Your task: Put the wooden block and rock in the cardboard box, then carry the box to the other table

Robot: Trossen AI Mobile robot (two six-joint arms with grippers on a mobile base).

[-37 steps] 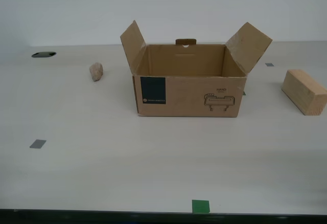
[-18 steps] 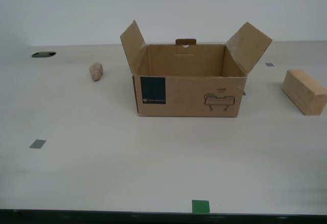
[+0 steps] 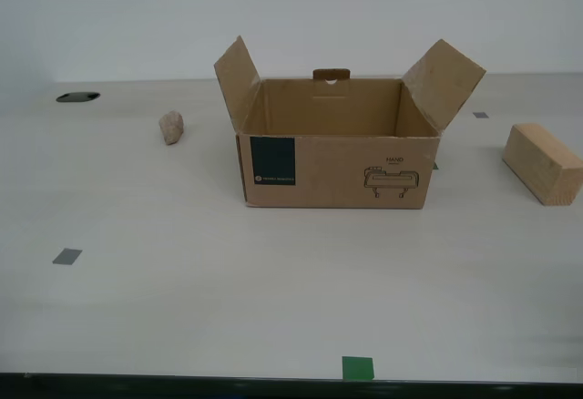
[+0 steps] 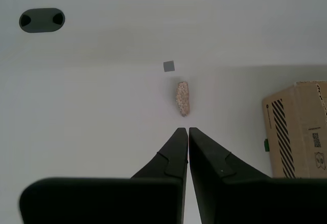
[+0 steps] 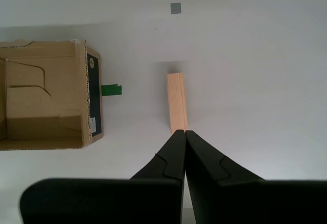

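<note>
Now, your cardboard box point(image 3: 337, 144) stands open mid-table. At its 3 o'clock in the exterior view lies the wooden block point(image 5: 177, 101), long axis in line with my first gripper point(image 5: 180, 133), whose jaws are closed and empty. The rock point(image 4: 182, 98), at the box's 9 o'clock, lies likewise ahead of my second gripper point(image 4: 184, 130), also closed and empty.

The brown cardboard box point(image 3: 339, 158) stands open mid-tabletop, flaps up, empty. The small pinkish rock point(image 3: 171, 127) lies beside its teal-label end; the pale wooden block point(image 3: 543, 163) lies beyond the opposite end.

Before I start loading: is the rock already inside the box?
No. The rock sits on the table, apart from the box, toward the exterior view's left.
</note>
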